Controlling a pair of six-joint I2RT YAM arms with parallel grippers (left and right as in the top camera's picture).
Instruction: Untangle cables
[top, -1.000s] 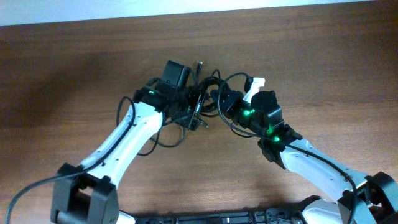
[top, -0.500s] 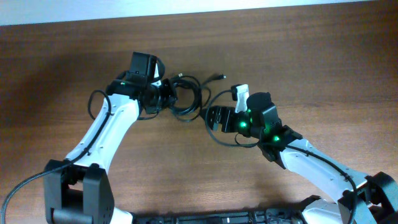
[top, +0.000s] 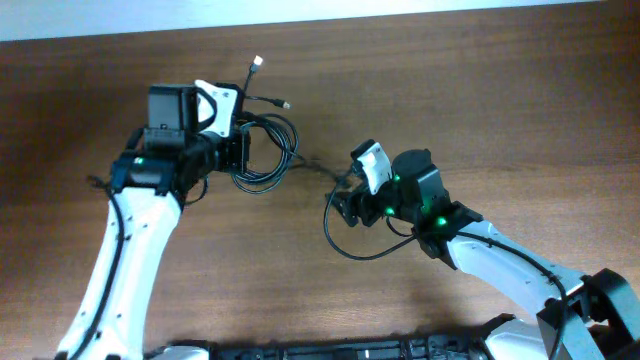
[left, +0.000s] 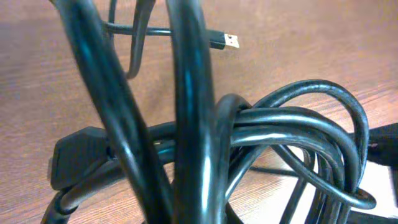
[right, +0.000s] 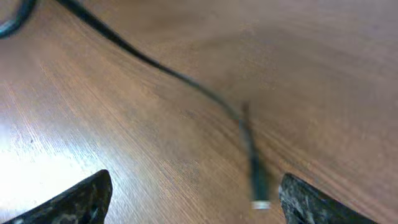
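Observation:
The cables (top: 268, 152) form a black coiled bundle at the tip of my left gripper (top: 238, 150), which is shut on them. Two plug ends (top: 257, 62) stick out above the coil. In the left wrist view the cables (left: 292, 127) fill the frame and hide the fingers; a gold-tipped plug (left: 227, 42) sticks out in the air behind. One thin strand (top: 312, 165) trails right toward my right gripper (top: 343, 200). That right gripper (right: 196, 208) is open, holding nothing. A silver-tipped plug (right: 256, 183) hangs in the air between its fingers, close to the right finger (right: 311, 202).
The table (top: 500, 90) is brown wood with a pale wall strip along its far edge. A thicker black arm wire (top: 350, 245) hangs in a loop below my right gripper.
My left gripper shut on the bundle and dragged it left, away from the centre. My right gripper opened, let go of its cable and moved down.

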